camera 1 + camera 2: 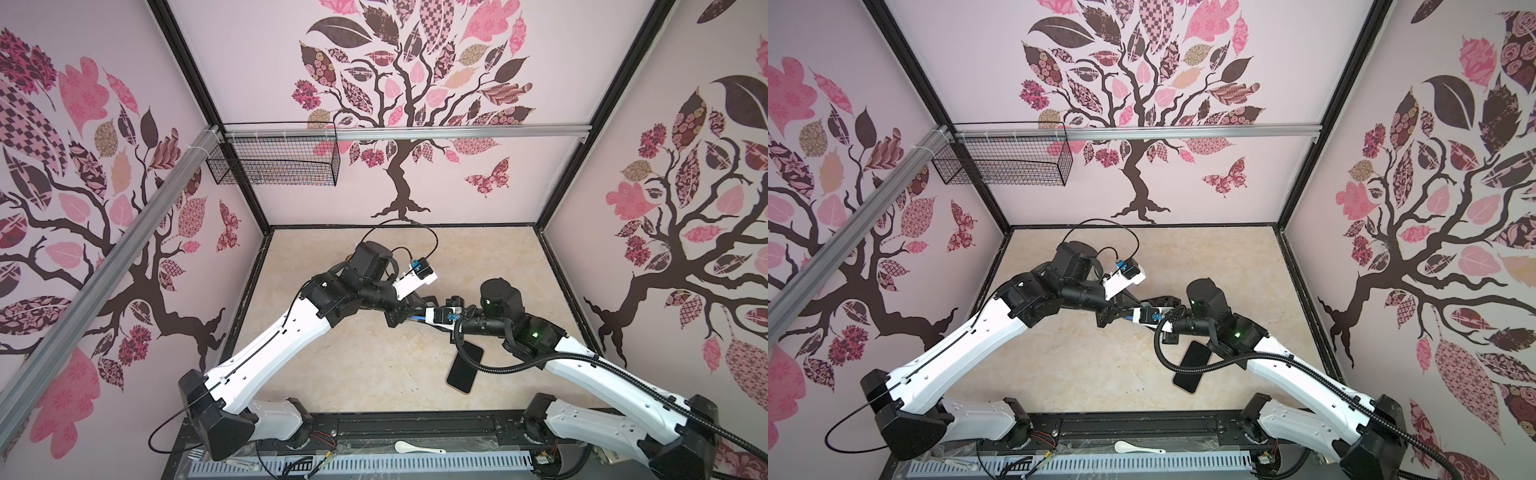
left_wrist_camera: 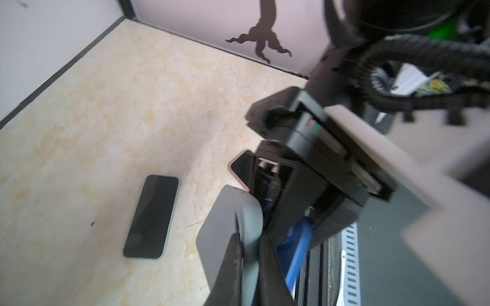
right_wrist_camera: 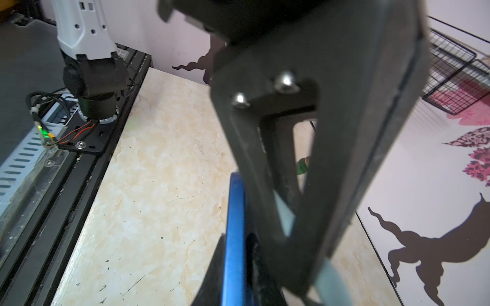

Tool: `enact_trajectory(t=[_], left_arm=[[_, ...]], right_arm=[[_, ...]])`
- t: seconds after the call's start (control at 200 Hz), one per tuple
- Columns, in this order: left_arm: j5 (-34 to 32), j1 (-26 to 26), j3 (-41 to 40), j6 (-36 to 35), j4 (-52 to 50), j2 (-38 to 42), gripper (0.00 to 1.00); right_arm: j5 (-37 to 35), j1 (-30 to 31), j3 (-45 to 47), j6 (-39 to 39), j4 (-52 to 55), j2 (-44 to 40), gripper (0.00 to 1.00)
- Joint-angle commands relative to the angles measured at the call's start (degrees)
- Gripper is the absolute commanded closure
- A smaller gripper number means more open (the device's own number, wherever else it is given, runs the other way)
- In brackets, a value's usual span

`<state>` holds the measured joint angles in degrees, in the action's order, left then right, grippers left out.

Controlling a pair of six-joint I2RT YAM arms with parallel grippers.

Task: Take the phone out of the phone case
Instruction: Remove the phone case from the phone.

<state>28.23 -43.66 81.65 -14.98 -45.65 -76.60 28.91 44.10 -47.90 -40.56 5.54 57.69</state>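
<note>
Left wrist view: the left end effector (image 2: 249, 239) is clenched on the grey rim of a phone case (image 2: 225, 212). Right wrist view: the right end effector (image 3: 236, 238) is pinched shut on a blue edge of the phone. In both top views the two arms meet over the middle of the marble-patterned surface (image 1: 332, 353). The phone (image 1: 465, 365) (image 1: 1192, 365) has a blue rim. It is held up off the surface in the right end effector. A second dark handset (image 2: 151, 217) lies flat nearby.
</note>
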Motion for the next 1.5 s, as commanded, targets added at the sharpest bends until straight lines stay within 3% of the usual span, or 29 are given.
enact_trajectory(t=[0.0,0.395,0.595,0.785,1.0,1.21,1.33,1.495], left_arm=[[-2.7,0.5,0.7,0.0,0.1,0.8,1.00],[0.1,8.2,-2.3,1.0,2.2,3.9,1.00],[-5.0,9.7,-5.0,1.0,0.7,7.0,1.00],[-2.0,14.8,-11.6,5.6,3.4,12.8,1.00],[-3.8,15.4,-17.5,8.4,3.3,17.8,1.00],[-6.2,15.9,-21.2,10.0,2.0,21.3,1.00],[-5.4,16.0,-21.7,10.5,2.0,21.7,1.00],[-2.3,16.0,-21.6,11.1,3.3,20.1,1.00]], right_arm=[[3.5,0.2,-0.4,-1.5,-4.0,-1.5,1.00],[5.6,0.2,2.5,-0.5,-4.2,-4.5,1.00],[-1.1,0.2,5.0,13.1,-7.9,-5.3,1.00],[-9.7,0.3,6.4,24.6,-5.1,-4.1,1.00],[-14.7,0.0,-0.4,37.2,5.7,4.7,1.00],[-13.1,-1.0,-10.1,48.0,18.4,15.0,1.00],[-23.8,-1.0,-13.2,63.3,21.6,17.0,1.00],[-23.4,-1.5,-12.0,62.9,26.0,13.1,1.00]])
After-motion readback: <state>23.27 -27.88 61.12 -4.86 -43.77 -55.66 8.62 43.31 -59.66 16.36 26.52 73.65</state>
